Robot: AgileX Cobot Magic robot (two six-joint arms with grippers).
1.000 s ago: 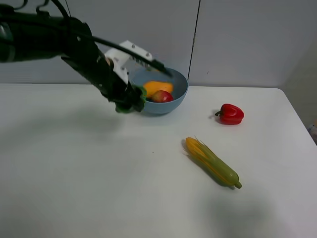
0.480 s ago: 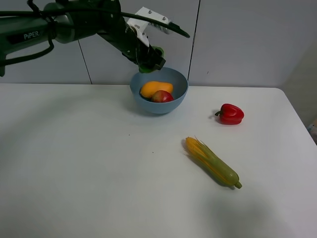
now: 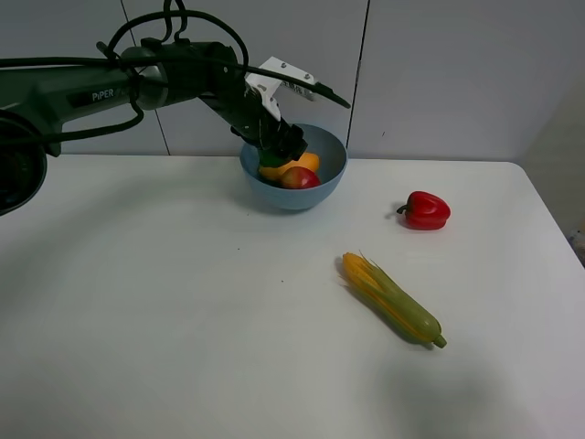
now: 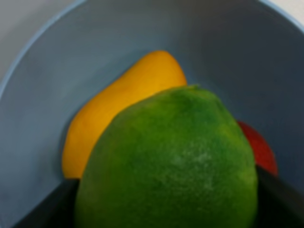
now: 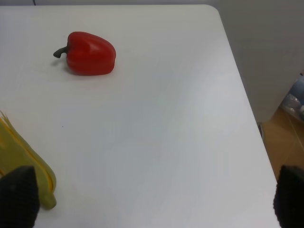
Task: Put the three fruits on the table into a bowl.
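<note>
The light-blue bowl stands at the back of the white table. Inside it lie the orange mango and the red-yellow round fruit. My left gripper reaches down into the bowl's left side, with the green lime between its fingers. In the left wrist view the lime fills the gap between both dark fingers, just above the mango and the red fruit, with the bowl wall all around. My right gripper stands open over bare table.
A red bell pepper sits to the right of the bowl, and a corn cob lies nearer the front. The right wrist view shows the pepper, the corn's end and the table's right edge.
My left arm carried the lime from beside the bowl over the rim and has now lowered it into the bowl.
</note>
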